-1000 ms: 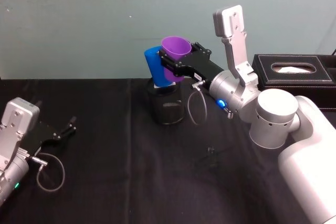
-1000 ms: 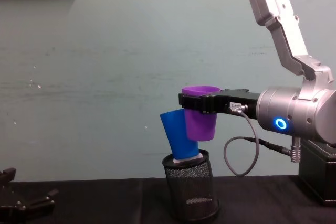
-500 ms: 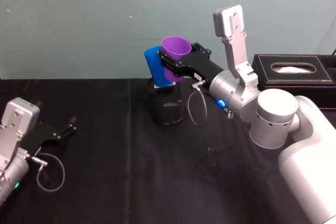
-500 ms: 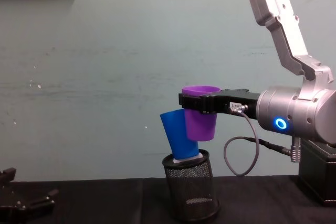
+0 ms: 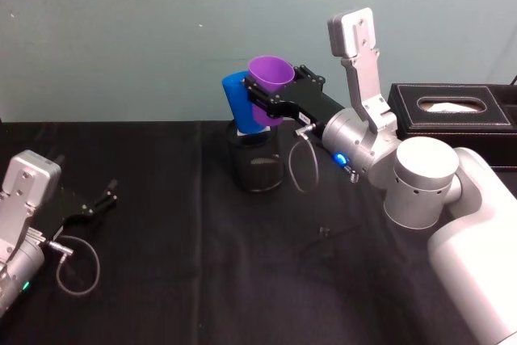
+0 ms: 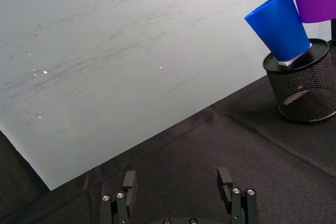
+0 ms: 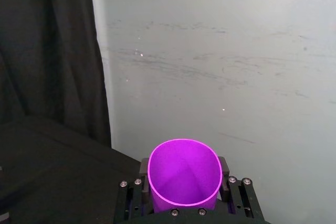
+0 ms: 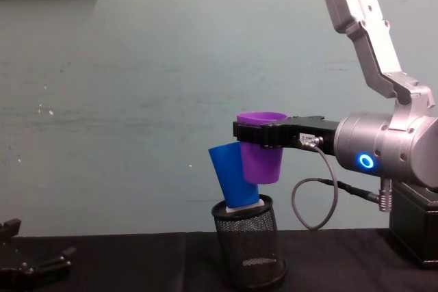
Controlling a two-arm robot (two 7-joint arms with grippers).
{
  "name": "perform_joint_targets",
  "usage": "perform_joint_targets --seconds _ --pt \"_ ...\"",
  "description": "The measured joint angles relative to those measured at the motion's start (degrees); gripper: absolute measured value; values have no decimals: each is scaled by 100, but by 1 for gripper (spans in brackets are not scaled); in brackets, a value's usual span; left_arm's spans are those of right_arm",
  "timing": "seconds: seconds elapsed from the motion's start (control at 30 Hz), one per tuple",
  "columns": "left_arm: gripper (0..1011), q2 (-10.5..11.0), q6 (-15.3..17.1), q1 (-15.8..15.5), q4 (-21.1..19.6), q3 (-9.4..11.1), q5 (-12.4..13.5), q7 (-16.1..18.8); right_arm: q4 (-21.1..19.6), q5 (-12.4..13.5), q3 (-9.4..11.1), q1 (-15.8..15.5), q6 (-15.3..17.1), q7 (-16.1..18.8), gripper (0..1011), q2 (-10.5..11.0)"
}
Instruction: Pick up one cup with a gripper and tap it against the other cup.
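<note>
My right gripper (image 8: pixel 259 135) is shut on the purple cup (image 8: pixel 260 155), holding it upright in the air at the back of the table; the cup also shows in the head view (image 5: pixel 268 80) and as an open purple mouth between the jaws in the right wrist view (image 7: pixel 184 174). Its side touches the blue cup (image 8: pixel 231 176), which stands tilted, mouth up, in a black wire-mesh holder (image 8: pixel 250 251). The blue cup (image 6: pixel 279 27) leans away from the purple one. My left gripper (image 5: pixel 97 201) rests open low at the table's left; its fingers (image 6: pixel 129 184) are spread apart.
A black tissue box (image 5: pixel 452 107) stands at the back right of the black tablecloth (image 5: pixel 202 280). A pale green wall (image 8: pixel 137 100) rises right behind the holder. A loose cable (image 5: pixel 77 264) hangs by the left arm.
</note>
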Motion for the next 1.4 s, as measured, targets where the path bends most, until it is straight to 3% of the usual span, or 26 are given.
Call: perform_joint_targets --seconds 1.4 --pt "1000 0 0 0 0 0 0 0 0 0 0 0 0 0 728 0"
